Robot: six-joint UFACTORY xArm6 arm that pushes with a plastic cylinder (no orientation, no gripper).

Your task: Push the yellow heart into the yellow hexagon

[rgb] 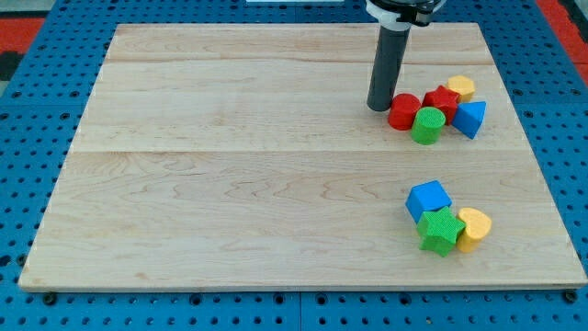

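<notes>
— Pale wooden board (230, 175) on a blue pegboard base (37, 303), that's the whole setting. Where does the rod sit?

— My tip (378, 108) is down on the board toward its right edge, nearer the top edge than the bottom. No jaws here to be spread or pinched, just a straight dark rod, holding nothing. It stands just left of the red cylinder (402, 111); whether they touch I cannot tell.

— And the cluster beside it?

— The green cylinder (427, 126) touches the red cylinder on its right and sits slightly closer to the bottom edge. Behind them a second red block (442, 99), a star. A blue triangle (471, 119) lies at the cluster's right end, and a yellow block (460, 87), seemingly the hexagon, is nearest the top-right corner, against the red block.

— The heart?

— The yellow heart (474, 228) is well apart from that group, close to the bottom-right corner. It presses against a green star (442, 231) on its left, with a blue cube (429, 199) just above the star.
</notes>
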